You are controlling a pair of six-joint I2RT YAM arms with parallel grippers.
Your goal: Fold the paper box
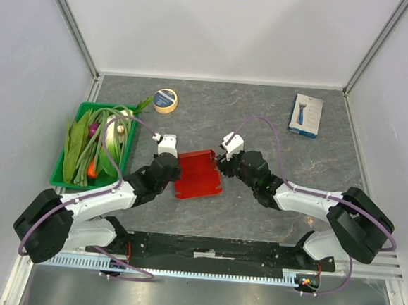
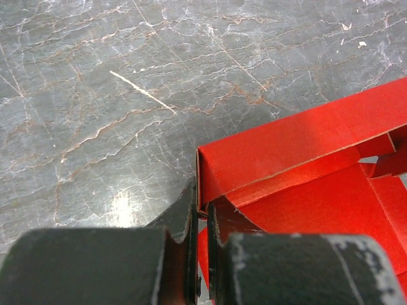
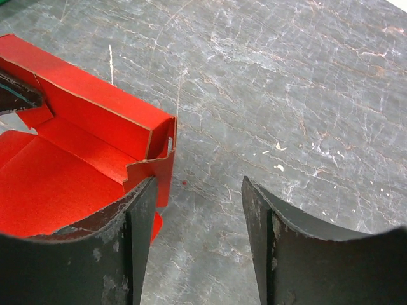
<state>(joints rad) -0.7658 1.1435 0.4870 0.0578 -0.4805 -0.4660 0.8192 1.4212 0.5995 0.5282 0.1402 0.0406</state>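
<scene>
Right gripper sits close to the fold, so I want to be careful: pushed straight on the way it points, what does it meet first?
Most likely the paper box: its upright corner stands just ahead of one finger. Between the open fingers only bare table shows. Depth is unclear.

The paper box [image 1: 199, 175] is plain glossy red; the bench [image 1: 263, 122] dark grey, marbled with pale veins; the tray [image 1: 55, 177] green; the tape roll [image 1: 165, 101] pale yellow; the small carton [image 1: 305, 115] white and blue; left pincer [image 2: 200, 222] and right pincer [image 3: 198, 190] black, scuffed.
</scene>
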